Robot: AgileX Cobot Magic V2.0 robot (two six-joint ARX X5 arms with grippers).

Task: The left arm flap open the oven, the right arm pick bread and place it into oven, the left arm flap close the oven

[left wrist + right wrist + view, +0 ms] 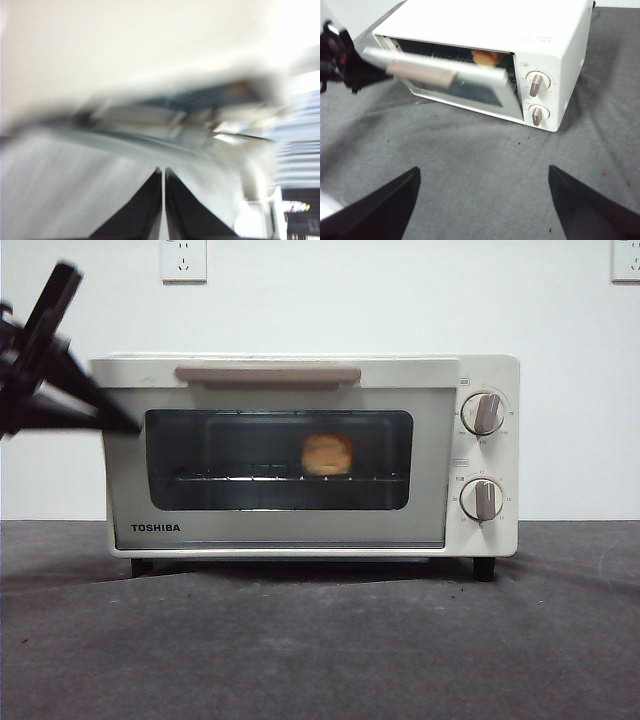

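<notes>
Dark grey cloth covers the surface in the foreground, wrinkled and speckled, and the oven stands on it on short black feet. It is a cream-white box marked TOSHIBA at the lower left of its door, with a beige-brown bar handle along the door's top edge and two beige knobs stacked at its right side. In the front view the door looks nearly shut; the right wrist view shows it tilted out, a gap open along its top. Behind the dark glass window the bread, a small rounded golden-orange loaf, sits on the wire rack right of the middle, far smaller than the window.

At the oven's upper left corner the left gripper reaches in from the side, its black fingers together with only a hairline slit between them, the tip at the door's left edge. Well back from the oven, the right gripper hangs over bare cloth with its fingers wide apart and empty.
</notes>
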